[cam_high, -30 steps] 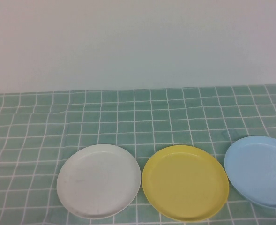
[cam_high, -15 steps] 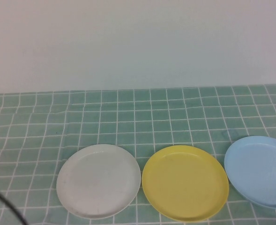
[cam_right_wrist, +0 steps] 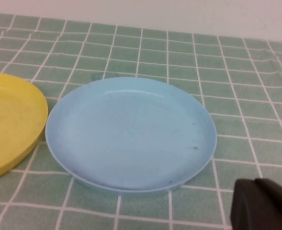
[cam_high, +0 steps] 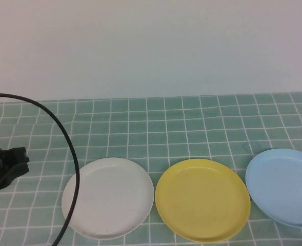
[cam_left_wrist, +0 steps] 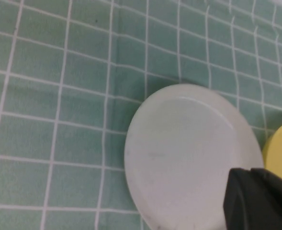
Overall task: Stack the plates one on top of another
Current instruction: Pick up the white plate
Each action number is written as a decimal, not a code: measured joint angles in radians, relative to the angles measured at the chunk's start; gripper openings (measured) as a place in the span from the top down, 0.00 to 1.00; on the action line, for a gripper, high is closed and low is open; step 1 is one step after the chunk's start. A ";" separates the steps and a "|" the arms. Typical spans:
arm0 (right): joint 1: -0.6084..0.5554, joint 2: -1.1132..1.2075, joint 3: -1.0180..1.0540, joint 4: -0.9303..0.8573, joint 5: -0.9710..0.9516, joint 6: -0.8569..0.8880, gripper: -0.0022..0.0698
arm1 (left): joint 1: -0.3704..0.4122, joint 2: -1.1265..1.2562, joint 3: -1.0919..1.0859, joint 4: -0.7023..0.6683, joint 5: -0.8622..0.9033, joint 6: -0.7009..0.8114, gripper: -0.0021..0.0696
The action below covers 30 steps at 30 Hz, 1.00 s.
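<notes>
The worktop (cam_high: 192, 118) carries a green checked cloth. On it three round shallow plates lie in a row, apart: white plate (cam_high: 108, 197), yellow plate (cam_high: 202, 200), light blue plate (cam_high: 284, 187). The left claw (cam_high: 7, 166), pressed together, hangs left of the white plate, trailing a black cable (cam_high: 68, 148). The right claw (cam_right_wrist: 263, 208), pressed together, sits near the blue plate

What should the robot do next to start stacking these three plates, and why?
Probably open the left gripper and lower it to the near-left rim of the white plate. It is shut, empty and beside that plate, and the white, yellow plate and blue plate lie apart in a row, none stacked. The right gripper, shut, waits near the blue plate.
</notes>
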 joint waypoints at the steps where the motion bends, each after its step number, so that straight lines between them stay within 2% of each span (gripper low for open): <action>1: 0.000 0.000 0.000 0.000 0.000 0.000 0.97 | 0.000 0.029 -0.003 -0.001 0.000 0.010 0.97; 5: 0.000 0.000 0.000 0.000 0.000 0.000 0.97 | 0.000 0.164 -0.019 -0.004 0.025 0.062 0.97; 6: 0.000 0.000 0.000 0.000 0.000 0.000 0.97 | 0.000 0.195 -0.023 -0.010 0.034 0.086 0.90; 7: 0.000 0.000 0.000 0.000 0.000 0.000 0.97 | 0.000 0.219 -0.028 -0.017 0.039 0.107 0.95; 8: 0.000 0.000 0.000 0.000 0.000 0.000 0.97 | 0.000 0.246 -0.037 -0.029 0.045 0.126 0.92; 9: 0.000 0.000 0.000 0.000 0.000 0.000 0.97 | 0.000 0.270 -0.045 -0.040 0.050 0.135 0.73; 10: 0.000 0.000 0.000 0.000 0.000 0.000 0.97 | 0.000 0.288 -0.054 -0.045 0.052 0.139 0.67; 11: 0.000 0.000 0.000 0.000 0.000 0.000 0.97 | 0.000 0.309 -0.061 -0.049 0.052 0.144 0.78; 12: 0.000 0.000 0.000 0.000 0.000 0.000 0.97 | 0.000 0.329 -0.070 -0.059 0.062 0.150 0.53; 13: 0.000 0.000 0.000 0.000 0.000 0.000 0.97 | 0.000 0.344 -0.071 -0.052 0.051 0.148 0.65; 14: 0.000 0.000 0.000 0.000 0.000 0.000 0.97 | 0.000 0.365 -0.078 -0.052 0.053 0.157 0.59; 15: 0.000 0.000 0.000 0.000 0.000 0.000 0.97 | 0.000 0.386 -0.084 -0.059 0.053 0.164 0.46; 16: 0.000 0.000 0.000 0.000 0.000 0.000 0.97 | 0.000 0.408 -0.089 -0.067 0.050 0.168 0.53; 17: 0.000 0.000 0.000 0.000 0.000 0.000 0.97 | 0.000 0.428 -0.096 -0.078 0.048 0.171 0.46; 19: 0.000 0.000 0.000 0.000 0.000 0.000 0.97 | -0.002 0.465 -0.109 -0.091 0.045 0.184 0.49; 21: 0.000 0.000 0.000 0.000 0.000 0.000 0.97 | -0.002 0.504 -0.124 -0.100 0.042 0.207 0.46; 23: 0.000 0.000 0.000 0.000 0.000 0.000 0.97 | -0.002 0.538 -0.138 -0.118 0.035 0.228 0.48; 30: 0.000 0.000 0.000 0.000 0.000 0.000 0.97 | -0.002 0.655 -0.154 -0.273 0.016 0.384 0.47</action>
